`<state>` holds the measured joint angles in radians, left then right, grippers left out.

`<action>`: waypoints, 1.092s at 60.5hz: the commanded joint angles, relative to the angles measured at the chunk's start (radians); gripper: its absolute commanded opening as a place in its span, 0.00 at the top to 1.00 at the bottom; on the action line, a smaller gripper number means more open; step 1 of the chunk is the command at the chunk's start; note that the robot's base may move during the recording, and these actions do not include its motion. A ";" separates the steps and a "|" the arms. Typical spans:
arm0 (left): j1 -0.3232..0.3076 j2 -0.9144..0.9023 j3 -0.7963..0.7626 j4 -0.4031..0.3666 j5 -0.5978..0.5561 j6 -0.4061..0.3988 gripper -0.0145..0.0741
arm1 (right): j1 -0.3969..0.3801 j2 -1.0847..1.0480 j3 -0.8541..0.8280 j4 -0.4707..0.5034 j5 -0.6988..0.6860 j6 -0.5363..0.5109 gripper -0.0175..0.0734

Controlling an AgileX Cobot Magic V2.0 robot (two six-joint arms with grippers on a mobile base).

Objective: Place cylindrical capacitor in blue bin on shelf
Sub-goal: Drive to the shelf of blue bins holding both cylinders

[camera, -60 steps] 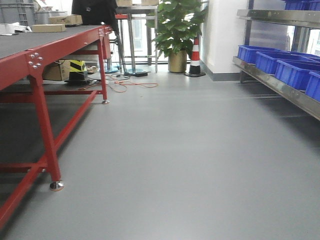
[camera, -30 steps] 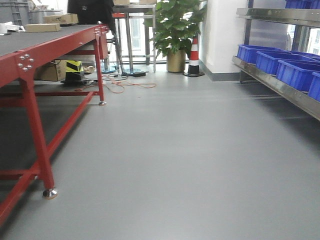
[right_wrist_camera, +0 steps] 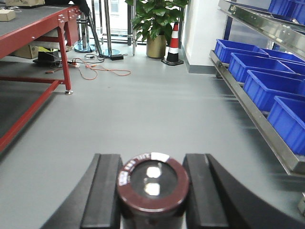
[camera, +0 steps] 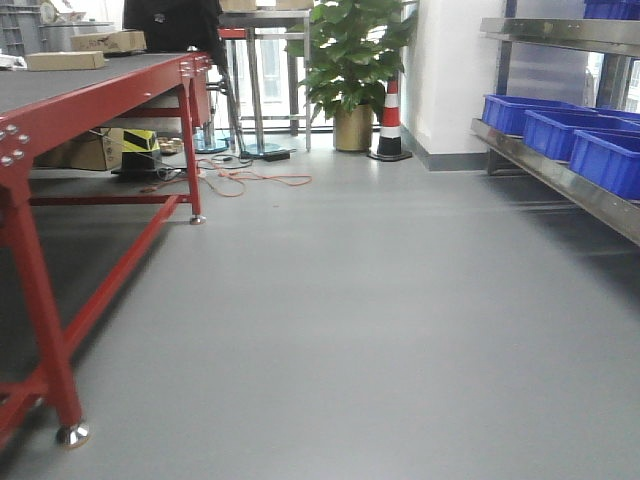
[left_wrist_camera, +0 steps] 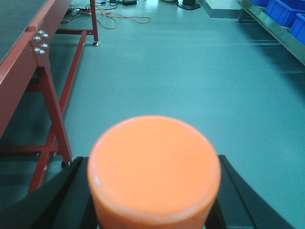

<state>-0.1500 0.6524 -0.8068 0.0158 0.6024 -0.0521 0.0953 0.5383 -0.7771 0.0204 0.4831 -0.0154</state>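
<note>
The grey floor (camera: 350,300) fills most of the front view and runs open from 6 o'clock up to 12 o'clock. The long red table (camera: 90,95) flanks it at 9 o'clock, its near leg and foot at about 7 o'clock. The shelf (camera: 560,175) stands opposite at 3 o'clock, its shiny steel front rail slanting away towards 1 o'clock. Blue bins (camera: 605,160) sit in a row on its lower level, and another steel level runs above them.

At 12 o'clock a leafy potted plant (camera: 350,50) stands at the far end of the aisle. A red-and-white cone (camera: 390,120) is just beside it at its 3 o'clock. An orange cable (camera: 260,180) trails over the floor at about 11 o'clock, near the table's far leg. Flat cardboard boxes (camera: 65,60) lie on the tabletop at 10 o'clock.

In the left wrist view, the left gripper (left_wrist_camera: 152,191) has its black fingers pressed against either side of a broad orange cylinder (left_wrist_camera: 153,167).

In the right wrist view, the right gripper (right_wrist_camera: 151,171) is closed around the cylindrical capacitor (right_wrist_camera: 152,186). One finger lies against its 9 o'clock side and the other against its 3 o'clock side. It is well apart from the bins, which lie at 2 o'clock in this view. The capacitor is squat and dark maroon. Its end face towards the camera is glossy and dark with two bright glints. A ring with small pale markings edges that face.
</note>
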 commanded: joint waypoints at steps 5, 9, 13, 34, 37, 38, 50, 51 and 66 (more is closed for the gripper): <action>-0.007 -0.003 -0.002 -0.001 -0.021 0.000 0.96 | 0.000 -0.003 -0.011 -0.009 -0.028 -0.002 0.97; -0.007 -0.003 -0.002 -0.001 -0.021 0.000 0.96 | 0.000 -0.003 -0.011 -0.009 -0.028 -0.002 0.97; -0.007 -0.003 -0.002 -0.001 -0.021 0.000 0.96 | 0.000 -0.003 -0.011 -0.009 -0.028 -0.002 0.97; -0.007 -0.003 -0.002 -0.001 -0.021 0.000 0.96 | 0.000 -0.003 -0.011 -0.009 -0.028 -0.002 0.97; -0.007 -0.003 -0.002 -0.001 -0.023 0.000 0.96 | 0.000 -0.003 -0.011 -0.009 -0.028 -0.002 0.97; -0.007 -0.003 -0.002 -0.001 -0.023 0.000 0.96 | 0.000 -0.003 -0.011 -0.009 -0.028 -0.002 0.97; -0.007 -0.003 -0.002 -0.001 -0.023 0.000 0.96 | 0.000 -0.003 -0.011 -0.009 -0.028 -0.002 0.97; -0.007 -0.003 -0.002 -0.001 -0.023 0.000 0.96 | 0.000 -0.003 -0.011 -0.009 -0.028 -0.002 0.97; -0.007 -0.003 -0.002 -0.001 -0.023 0.000 0.96 | 0.000 -0.003 -0.011 -0.009 -0.028 -0.002 0.97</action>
<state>-0.1500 0.6524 -0.8068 0.0158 0.6017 -0.0521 0.0953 0.5383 -0.7771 0.0204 0.4831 -0.0154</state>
